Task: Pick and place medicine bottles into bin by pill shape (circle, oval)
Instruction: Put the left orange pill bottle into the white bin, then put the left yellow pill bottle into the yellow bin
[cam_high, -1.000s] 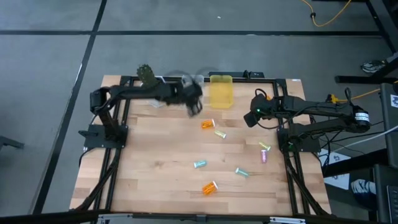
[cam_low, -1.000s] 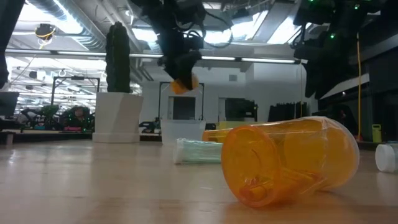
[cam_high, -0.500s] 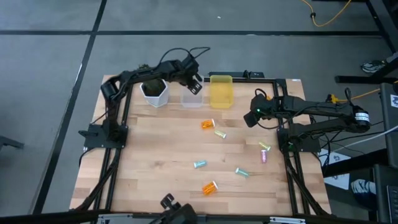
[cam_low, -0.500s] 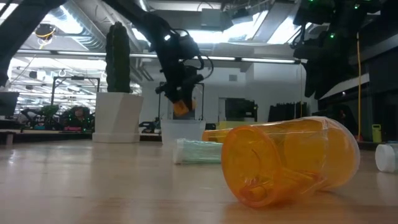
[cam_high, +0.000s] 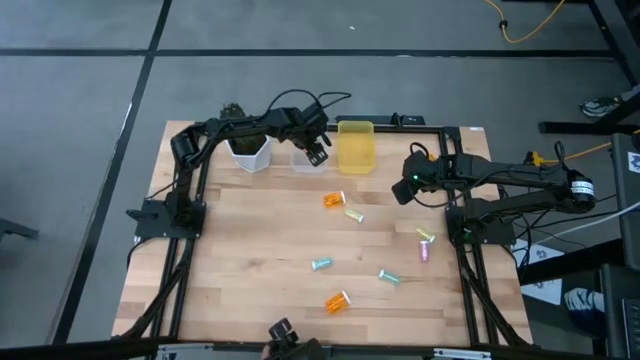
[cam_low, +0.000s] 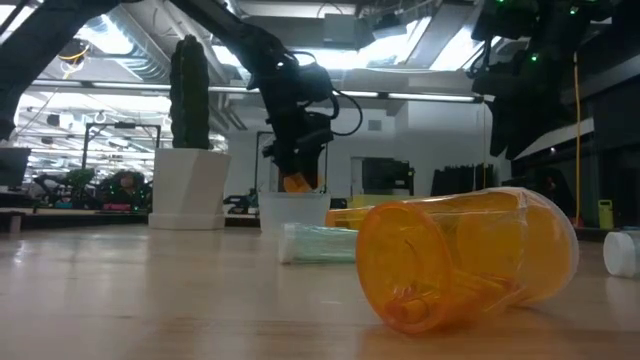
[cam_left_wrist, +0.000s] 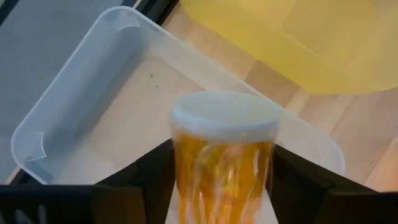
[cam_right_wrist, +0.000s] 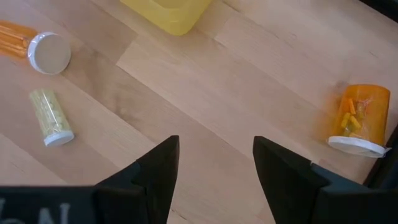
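Observation:
My left gripper is opening around a translucent orange bottle with a white cap, above the clear bin at the table's far edge; the bottle also shows in the low view. My right gripper is open and empty above the table's right part. Several bottles lie on their sides on the table: an orange one, a pale green one, a purple one, teal ones and an orange one. My left gripper is letting go of the orange bottle's body between its two fingers, one on each side. The fingers come from above, slanting down, and lie along the bottle. The white cap sticks out past the fingertips toward the clear bin. The bottle is lifted clear.
A yellow bin stands right of the clear bin, and a white cactus pot stands left of it. In the right wrist view an orange bottle lies near my right gripper. Bare wood lies at the table's left.
My left gripper has gone down toward the clear bin with the orange bottle, and is now letting it go. The bottle now hangs just above the bin.

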